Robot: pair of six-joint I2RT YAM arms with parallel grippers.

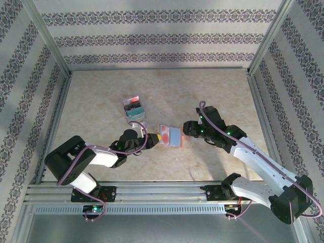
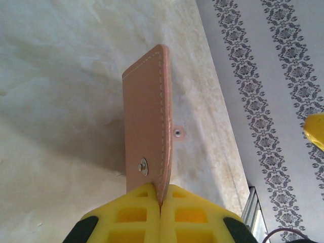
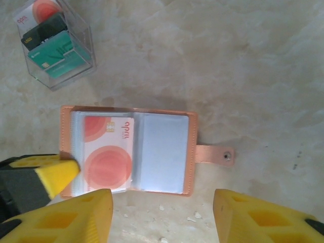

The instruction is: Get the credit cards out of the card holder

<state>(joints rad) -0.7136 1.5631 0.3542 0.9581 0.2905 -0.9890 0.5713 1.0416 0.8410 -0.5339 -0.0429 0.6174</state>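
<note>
The card holder [image 3: 162, 149] is held open above the table, tan-rimmed with grey-blue pockets; I also see it from above [image 1: 171, 135]. A pale credit card [image 3: 108, 154] with red circles sits in its left pocket, and the right pocket looks bare. Its snap strap [image 3: 215, 154] sticks out to the right. My left gripper [image 2: 161, 202] is shut on the card holder's [image 2: 147, 126] edge, and one of its fingers [image 3: 55, 174] reaches in from the left. My right gripper [image 3: 162, 217] hovers open near the holder, with nothing between its fingers. From above it is right of the holder [image 1: 187, 130].
A clear plastic box [image 3: 55, 43] holding a red-circle, a black and a teal card stands beyond the holder to the left, also seen from above [image 1: 133, 109]. Patterned walls and a metal frame [image 1: 255, 101] enclose the table.
</note>
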